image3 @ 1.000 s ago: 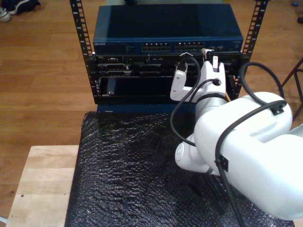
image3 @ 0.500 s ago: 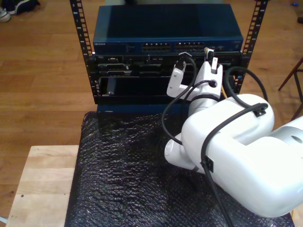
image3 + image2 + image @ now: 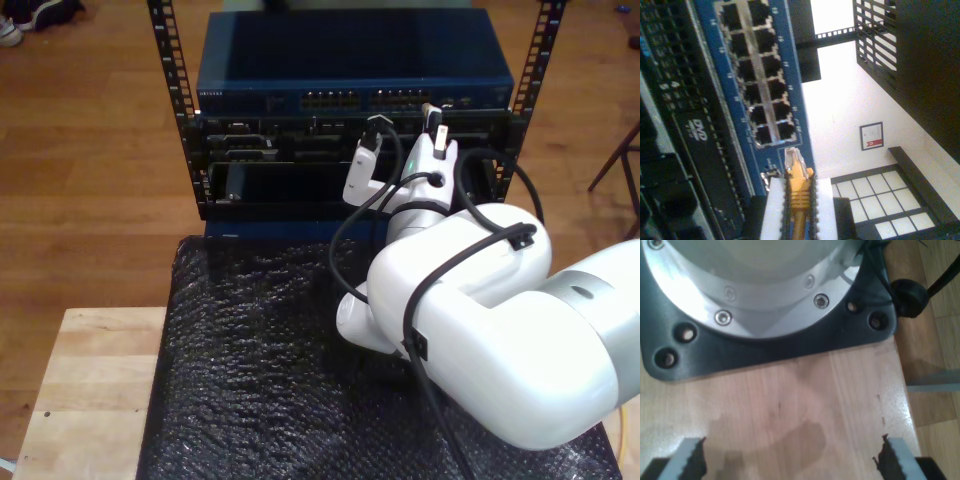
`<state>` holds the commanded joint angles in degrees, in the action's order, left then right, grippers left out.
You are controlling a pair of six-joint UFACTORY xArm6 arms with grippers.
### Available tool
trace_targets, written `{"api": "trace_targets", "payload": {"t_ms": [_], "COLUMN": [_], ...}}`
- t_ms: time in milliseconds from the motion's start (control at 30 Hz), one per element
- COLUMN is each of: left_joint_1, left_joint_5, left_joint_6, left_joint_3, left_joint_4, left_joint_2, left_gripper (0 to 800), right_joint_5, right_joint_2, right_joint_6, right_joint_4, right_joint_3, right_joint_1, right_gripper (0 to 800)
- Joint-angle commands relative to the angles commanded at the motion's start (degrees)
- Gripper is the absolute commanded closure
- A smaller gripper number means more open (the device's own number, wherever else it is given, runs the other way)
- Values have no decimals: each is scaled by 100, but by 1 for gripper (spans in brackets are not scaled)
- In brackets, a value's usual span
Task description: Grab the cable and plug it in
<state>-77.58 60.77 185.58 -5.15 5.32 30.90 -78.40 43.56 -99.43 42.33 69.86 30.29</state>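
second gripper [image 3: 799, 210] clamped on the cable [image 3: 799, 192], orange boot pinched between the white pads [image 3: 774, 210], clear plug [image 3: 794, 162] sticking out just ahead of the jaws. plug tip sits just short of the blue switch [image 3: 710, 30], near the end of the port block [image 3: 757, 75], nearest the last pair of sockets but not in one; it looks a touch off to the side of that pair, closer to the blue face beside it. in the exterior view the same arm [image 3: 470, 300] reaches over the black mat [image 3: 250, 370] up to the rack [image 3: 350, 150], gripper at the switch front toward the exterior view's right. first gripper [image 3: 790, 460] hangs over a pale wooden tabletop [image 3: 805, 405], jaws spread wide with nothing between them, a grey arm base plate [image 3: 765, 345] beyond the fingertips. judgement: this is the final lining-up before insertion. to do it well, shift the plug sideways until it squares with one socket opening, keep the boot axis straight on to the switch face rather than angled, then push slow and straight. can't tell which way the latch tab faces; if it's wrong for the socket the plug will butt and the cable may slip back in the pads. grip looks close behind the plug, good for stiffness.
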Motion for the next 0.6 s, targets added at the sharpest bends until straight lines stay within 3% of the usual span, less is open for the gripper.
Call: {"api": "trace_targets", "payload": {"t_ms": [600], "left_joint_1": [0], "left_joint_5": [0], "left_joint_6": [0], "left_joint_3": [0], "left_joint_4": [0], "left_joint_2": [0], "left_gripper": [0], "right_joint_5": [0], "right_joint_2": [79], "right_joint_6": [-396], "right_joint_4": [35], "right_joint_3": [167], "right_joint_1": [-26], "right_gripper": [800]}}
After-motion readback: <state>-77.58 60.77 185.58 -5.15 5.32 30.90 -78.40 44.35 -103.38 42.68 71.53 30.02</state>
